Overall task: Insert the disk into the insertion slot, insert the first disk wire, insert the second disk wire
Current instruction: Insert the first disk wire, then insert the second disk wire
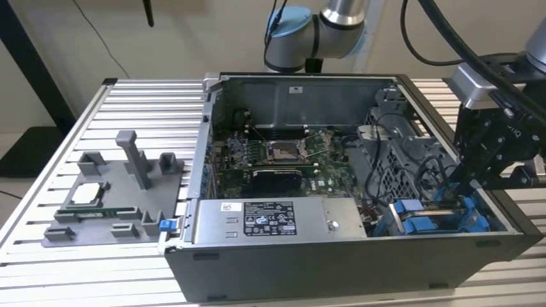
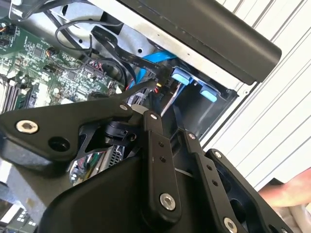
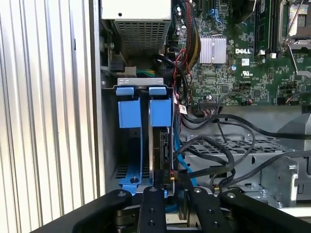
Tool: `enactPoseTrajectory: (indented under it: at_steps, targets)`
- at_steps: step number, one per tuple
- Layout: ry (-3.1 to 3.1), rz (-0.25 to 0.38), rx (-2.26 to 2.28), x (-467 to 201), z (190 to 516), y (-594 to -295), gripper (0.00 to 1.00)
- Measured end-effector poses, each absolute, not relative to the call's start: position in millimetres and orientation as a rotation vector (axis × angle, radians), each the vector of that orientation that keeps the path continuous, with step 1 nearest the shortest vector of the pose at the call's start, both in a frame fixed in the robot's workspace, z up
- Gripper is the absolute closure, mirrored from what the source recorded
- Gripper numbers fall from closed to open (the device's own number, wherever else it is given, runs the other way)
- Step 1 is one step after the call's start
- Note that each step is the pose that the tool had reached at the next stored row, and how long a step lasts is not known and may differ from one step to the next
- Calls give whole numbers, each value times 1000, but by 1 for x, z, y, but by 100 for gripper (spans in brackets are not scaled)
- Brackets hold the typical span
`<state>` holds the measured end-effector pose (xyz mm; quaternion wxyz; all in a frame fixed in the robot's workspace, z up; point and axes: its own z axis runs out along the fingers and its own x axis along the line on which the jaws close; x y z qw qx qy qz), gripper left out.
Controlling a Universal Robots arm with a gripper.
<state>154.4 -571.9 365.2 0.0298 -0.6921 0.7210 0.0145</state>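
The disk (image 3: pixel 160 145) stands seated in the insertion slot (image 3: pixel 109 145), and its blue carrier (image 3: pixel 160 111) sits level with a second blue carrier (image 3: pixel 129 114) beside it. My gripper (image 3: pixel 172 188) hangs right over the disk's connector edge, shut on a black wire connector (image 2: pixel 163 78). A black flat cable and a blue cable (image 2: pixel 154 58) run off from that connector. In the exterior view my gripper (image 1: pixel 474 185) reaches down into the case's corner on the exterior view's right, just above the blue carriers (image 1: pixel 426 220).
The open computer case (image 1: pixel 341 268) lies on a slatted aluminium table (image 1: pixel 477 291). Inside it are the power-supply box (image 1: pixel 282 220), the motherboard (image 1: pixel 282 153) and loose black cables (image 3: pixel 228 155). A grey fixture (image 1: pixel 111 204) lies on the exterior view's left. A person's hand (image 2: pixel 291 190) is near the table.
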Motion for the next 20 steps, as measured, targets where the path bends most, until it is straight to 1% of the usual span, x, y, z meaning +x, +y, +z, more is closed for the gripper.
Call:
enactPoseTrajectory:
  at_steps: [20]
  targets:
    - [2223,45,-2134,167,365,-563,0]
